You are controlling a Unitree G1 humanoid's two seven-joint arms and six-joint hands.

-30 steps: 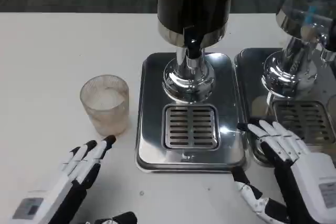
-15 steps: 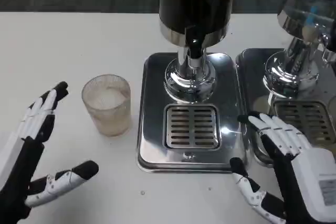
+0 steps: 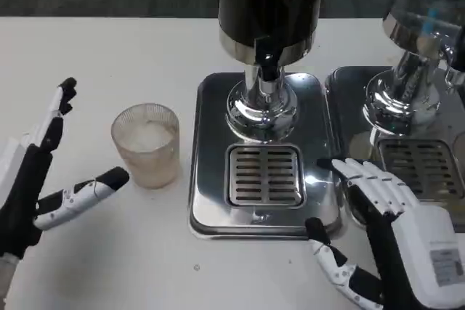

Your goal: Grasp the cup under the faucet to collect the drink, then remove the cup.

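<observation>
1. Down on the white table (image 3: 109, 49), the cup (image 3: 146, 144) stands upright to the left of the dispenser's steel tray (image 3: 211, 179), beside it and not on it. It is a clear ribbed glass with a pale tint near its bottom (whether that is liquid I cannot tell).
2. Nothing touches the cup. The left hand (image 3: 40, 179) is to its left, spread wide and holding nothing: the fingers (image 3: 57, 110) point up and away, while the thumb (image 3: 91, 190) reaches toward the cup's base, its dark tip just beside the glass but apart from it.
3. The right hand (image 3: 389, 223) lies at the lower right, also spread and holding nothing. Its fingertips (image 3: 356, 172) lie over the right edge of the steel tray, near the drain grate (image 3: 265, 174), and its thumb (image 3: 327, 248) points left along the tray's front edge.
4. The dark dispenser (image 3: 270, 5) rises at the middle top, with its faucet (image 3: 267, 63) above a chrome base (image 3: 261, 110); the grate in front of that base has nothing standing on it.
5. A second dispenser (image 3: 425, 12) stands at the right edge on its own tray (image 3: 341, 107) (only partly in frame).
</observation>
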